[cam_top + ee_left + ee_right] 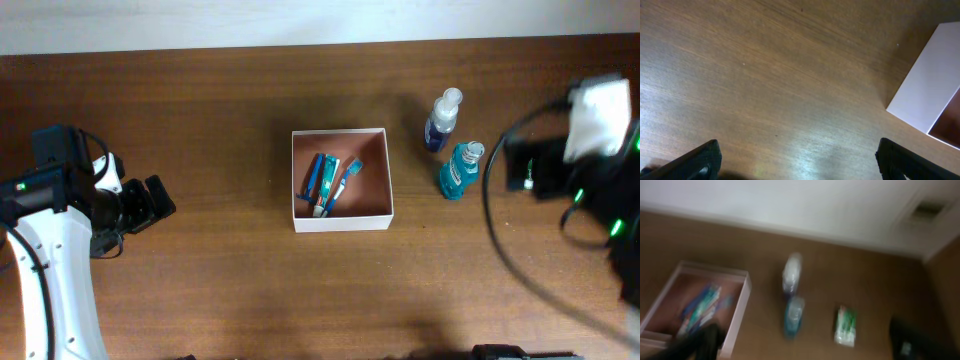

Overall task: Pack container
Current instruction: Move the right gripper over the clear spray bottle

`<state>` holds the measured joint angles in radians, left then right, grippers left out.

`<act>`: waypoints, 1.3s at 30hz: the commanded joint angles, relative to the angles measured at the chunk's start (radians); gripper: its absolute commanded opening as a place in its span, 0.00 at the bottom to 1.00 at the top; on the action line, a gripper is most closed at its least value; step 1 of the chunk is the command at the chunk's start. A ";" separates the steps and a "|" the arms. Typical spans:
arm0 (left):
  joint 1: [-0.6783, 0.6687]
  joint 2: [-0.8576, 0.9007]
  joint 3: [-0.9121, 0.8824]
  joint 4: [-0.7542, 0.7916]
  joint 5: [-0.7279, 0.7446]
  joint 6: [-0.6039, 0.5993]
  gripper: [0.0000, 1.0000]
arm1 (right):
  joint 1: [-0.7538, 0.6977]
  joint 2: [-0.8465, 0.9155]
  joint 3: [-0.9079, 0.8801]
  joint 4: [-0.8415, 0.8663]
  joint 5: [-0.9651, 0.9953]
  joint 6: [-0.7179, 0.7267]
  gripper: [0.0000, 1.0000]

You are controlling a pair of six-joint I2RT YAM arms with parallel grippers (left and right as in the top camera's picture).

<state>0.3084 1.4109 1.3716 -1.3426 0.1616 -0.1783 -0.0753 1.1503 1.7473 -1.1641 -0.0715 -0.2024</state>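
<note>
2 pincers, left gripper (799,160) and right gripper (805,342), jaws wide apart, empty, clear of the container (340,222)

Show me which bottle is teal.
The mouthwash bottle, farther right; the spray bottle next to it is dark blue with a white top.

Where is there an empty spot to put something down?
The table left of the box is bare, and so is the strip in front of it. Inside, the right half is free; tubes fill the left. Crowded right of the box: spray bottle, blue bottle.
</note>
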 commanded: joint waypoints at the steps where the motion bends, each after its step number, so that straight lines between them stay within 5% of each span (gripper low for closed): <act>1: 0.005 -0.013 0.000 0.000 0.010 0.009 0.99 | -0.119 0.187 0.324 -0.161 -0.042 -0.011 0.99; 9: 0.005 -0.013 0.000 0.000 0.010 0.009 0.99 | -0.375 0.404 0.465 -0.304 -0.217 0.031 0.98; 18: 0.005 -0.013 0.000 0.000 0.011 0.009 0.99 | -0.389 0.507 0.465 -0.290 -0.219 0.114 0.98; 22: 0.005 -0.013 0.000 0.000 0.010 0.009 1.00 | -0.389 0.547 0.465 -0.247 -0.456 0.098 0.98; 27: 0.005 -0.013 0.000 0.000 0.010 0.009 0.99 | -0.339 0.556 0.465 -0.240 -0.459 -0.008 0.99; 39: 0.005 -0.013 0.000 0.000 0.010 0.009 0.99 | -0.051 0.679 0.463 -0.201 -0.203 -0.008 1.00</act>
<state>0.3084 1.4105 1.3708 -1.3426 0.1623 -0.1787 -0.1730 1.8019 2.1983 -1.3918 -0.3511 -0.1989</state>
